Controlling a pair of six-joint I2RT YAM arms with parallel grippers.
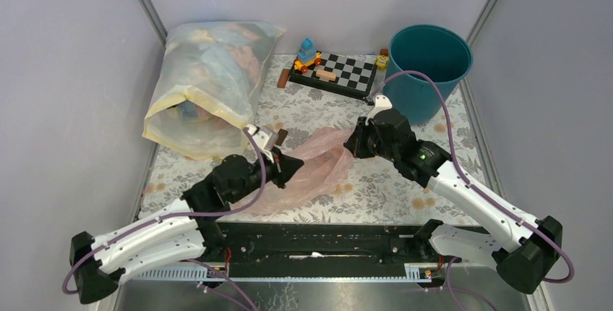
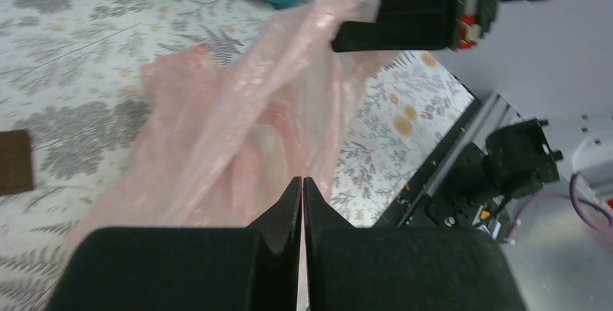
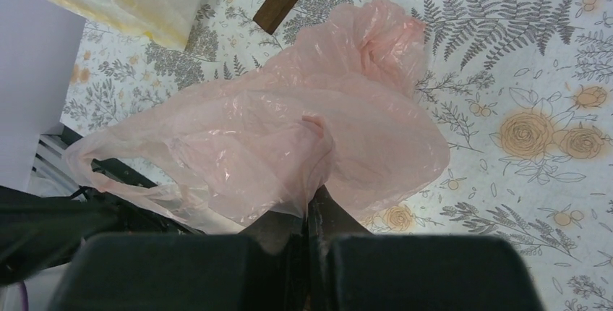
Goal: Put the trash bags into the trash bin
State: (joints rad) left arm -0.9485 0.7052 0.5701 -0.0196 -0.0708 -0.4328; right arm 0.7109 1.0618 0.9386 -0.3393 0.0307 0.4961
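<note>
My right gripper [image 3: 309, 210] is clamped shut on a fold of the trash bag [image 3: 289, 123], and the film bunches over the tips, so it shouldn't slip. My left gripper [image 2: 301, 188] is pressed shut too. Pink film comes right up to its tips, but I judge it not pinched. The bag hangs from my right jaws only, held at one end. The trash bin [image 1: 429, 61] stands near, beyond my right jaws. The yellow sack [image 1: 206, 79] lies past my left.
</note>
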